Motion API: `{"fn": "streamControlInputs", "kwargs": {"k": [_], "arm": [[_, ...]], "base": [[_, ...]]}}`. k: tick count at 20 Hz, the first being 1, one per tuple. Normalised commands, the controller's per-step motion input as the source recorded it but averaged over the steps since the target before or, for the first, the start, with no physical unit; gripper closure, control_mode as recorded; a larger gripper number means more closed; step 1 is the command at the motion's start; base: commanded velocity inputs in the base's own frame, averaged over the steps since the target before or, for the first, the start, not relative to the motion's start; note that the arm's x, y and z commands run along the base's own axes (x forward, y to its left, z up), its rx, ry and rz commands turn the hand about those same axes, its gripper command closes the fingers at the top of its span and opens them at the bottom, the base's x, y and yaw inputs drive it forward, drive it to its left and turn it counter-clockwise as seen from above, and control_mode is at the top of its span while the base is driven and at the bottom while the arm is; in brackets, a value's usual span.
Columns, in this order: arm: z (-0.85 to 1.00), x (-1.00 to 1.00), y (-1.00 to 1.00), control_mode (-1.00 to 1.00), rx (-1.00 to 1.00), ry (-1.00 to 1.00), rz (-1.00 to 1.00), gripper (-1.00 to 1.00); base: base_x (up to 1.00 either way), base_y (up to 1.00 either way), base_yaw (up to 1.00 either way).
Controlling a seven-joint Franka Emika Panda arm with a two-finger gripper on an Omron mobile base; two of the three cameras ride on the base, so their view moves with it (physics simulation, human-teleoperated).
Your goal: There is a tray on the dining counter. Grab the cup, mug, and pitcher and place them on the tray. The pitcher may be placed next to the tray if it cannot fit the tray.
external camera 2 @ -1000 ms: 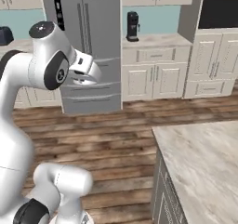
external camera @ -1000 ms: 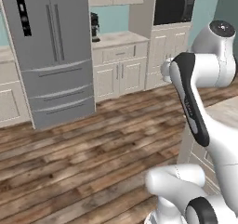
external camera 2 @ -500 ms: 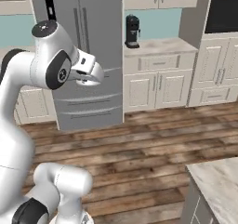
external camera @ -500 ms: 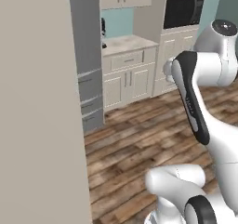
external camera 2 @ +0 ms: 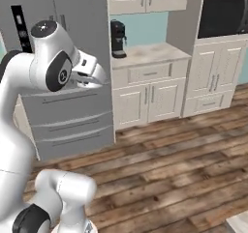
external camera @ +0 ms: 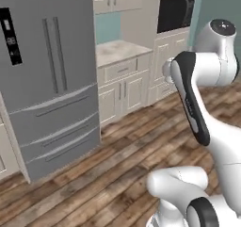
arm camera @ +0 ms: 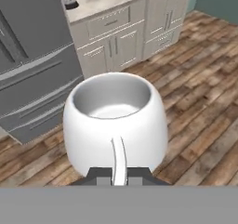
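White and round, the mug [arm camera: 115, 121] hangs in front of our hand, above the wooden floor [arm camera: 200, 79]. Our jaws are pressed together on its thin handle, which comes down toward us between the two dark tips of the gripper [arm camera: 119, 175]. The bowl of the mug sits just beyond the jaws, with its opening turned up and looking empty.

We think the risk is the thin hold. If the base turns fast, the mug may swing or slip from the handle and fall on the floor. The fridge [external camera: 52, 80] and the cabinets [external camera 2: 150, 99] stand near, so a wide swing of the arm could also knock it.
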Motion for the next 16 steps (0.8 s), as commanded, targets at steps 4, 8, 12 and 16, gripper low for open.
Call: {"fn": "streamControlInputs", "kwargs": {"k": [4, 8, 12, 16], "arm": [[0.00, 0.00, 0.00, 1.00, 0.00, 0.00, 0.00, 1.00], [0.00, 0.00, 0.00, 1.00, 0.00, 0.00, 0.00, 1.00], [0.00, 0.00, 0.00, 1.00, 0.00, 0.00, 0.00, 1.00], [0.00, 0.00, 0.00, 1.00, 0.00, 0.00, 0.00, 1.00]], "base": [[0.48, 0.03, -0.62], [0.07, 0.00, -0.72], [0.08, 0.00, -0.71], [0.21, 0.21, -0.67]]}}
